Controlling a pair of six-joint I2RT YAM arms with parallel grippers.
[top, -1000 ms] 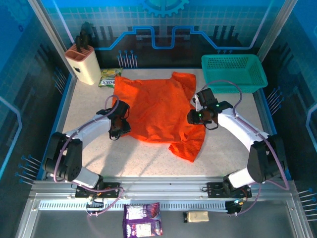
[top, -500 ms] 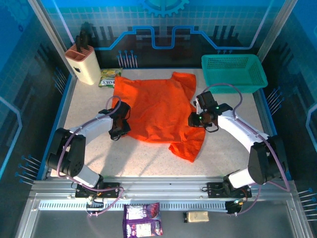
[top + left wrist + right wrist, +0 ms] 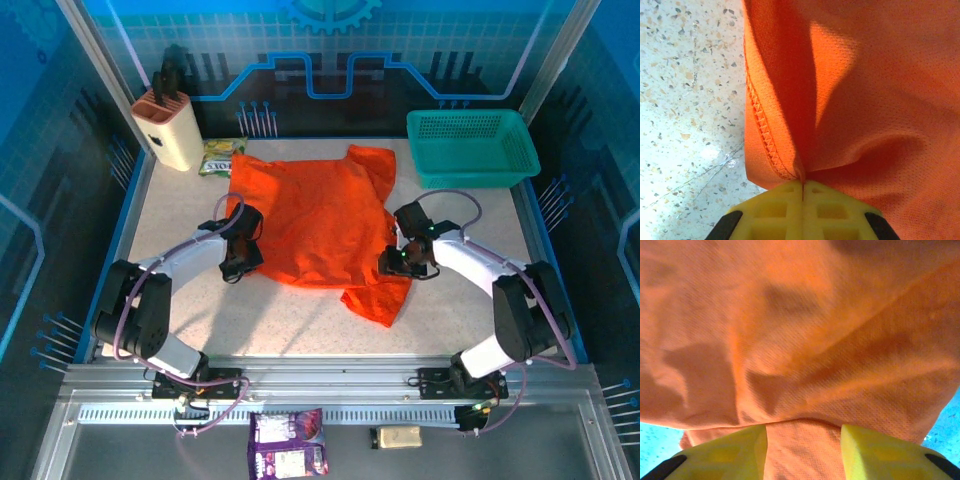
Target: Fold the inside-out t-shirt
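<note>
Top external view: an orange t-shirt (image 3: 315, 215) lies spread and wrinkled in the middle of a speckled surface (image 3: 200, 320), one sleeve trailing toward the near edge; the left gripper (image 3: 237, 266) sits at its left edge, the right gripper (image 3: 394, 262) at its right edge; a teal mesh basket (image 3: 470, 145) stands far right, well apart; a beige knife block (image 3: 168, 130) stands far left. Left wrist view: yellow fingers (image 3: 835, 207) are clenched on the stitched hem, a ridge of cloth rising from the pinch. Right wrist view: yellow fingers (image 3: 735, 450) stand apart, released, orange cloth lying between them.
</note>
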